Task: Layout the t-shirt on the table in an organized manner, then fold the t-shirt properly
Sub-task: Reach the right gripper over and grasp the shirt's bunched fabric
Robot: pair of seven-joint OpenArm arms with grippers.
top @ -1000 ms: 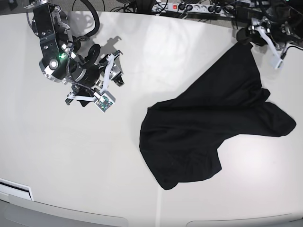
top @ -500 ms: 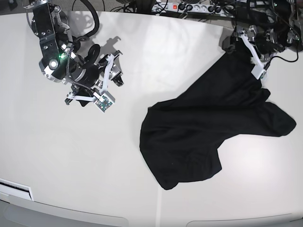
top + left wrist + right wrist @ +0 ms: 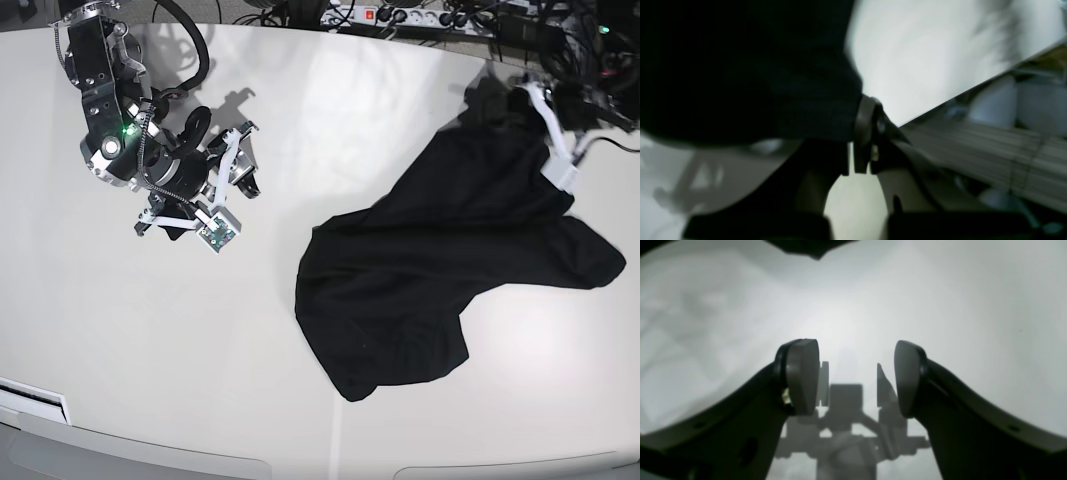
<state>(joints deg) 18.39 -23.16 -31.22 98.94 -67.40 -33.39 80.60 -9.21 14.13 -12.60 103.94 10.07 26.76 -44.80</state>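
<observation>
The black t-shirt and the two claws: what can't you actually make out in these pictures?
- Left wrist view: blurred; the t-shirt fills the upper left of the frame and hides what the left gripper pinches.
- Base view: t-shirt lies crumpled, so sleeves and collar cannot be told apart; the left gripper is blurred.
- Right wrist view: the open right gripper is over bare table; only an edge of the shirt is in frame.

**White table, one black shirt on it**

The table [image 3: 320, 110] is a large glossy white top with a curved near edge. Lying on it, right of centre, is the t-shirt [image 3: 440, 270], plain black, rumpled, spread in an uneven diagonal from the far right corner toward the near middle. The far corner of the cloth is bunched and raised.
</observation>
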